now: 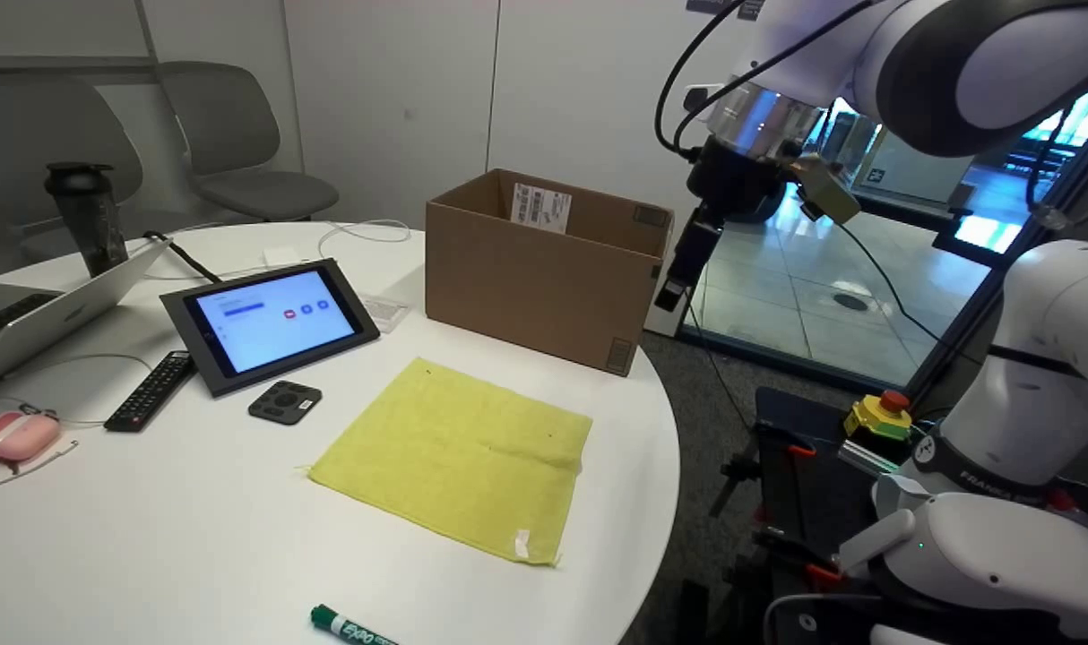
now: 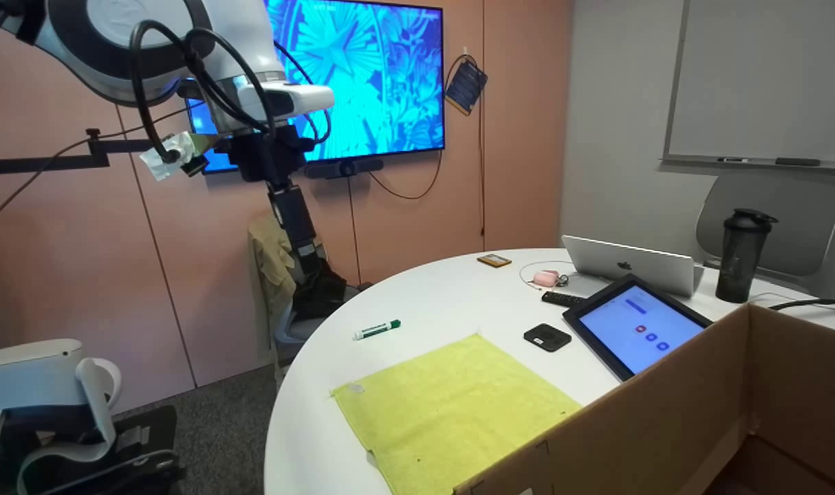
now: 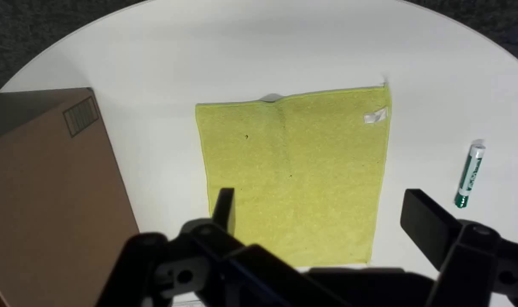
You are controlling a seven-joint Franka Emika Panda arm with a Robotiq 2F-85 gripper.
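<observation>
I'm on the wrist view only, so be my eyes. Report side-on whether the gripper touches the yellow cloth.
Observer: It doesn't. In both exterior views the open gripper hangs in the air, clear of the yellow cloth.
Operator: Now describe the inside of the box; I only catch its outside.
Observer: In an exterior view, a white label with printed barcodes shows on an inner wall of the cardboard box.
Operator: Name one lit thing on the table that I'm missing.
Observer: A tablet, tilted up on the table, with its screen on.
</observation>
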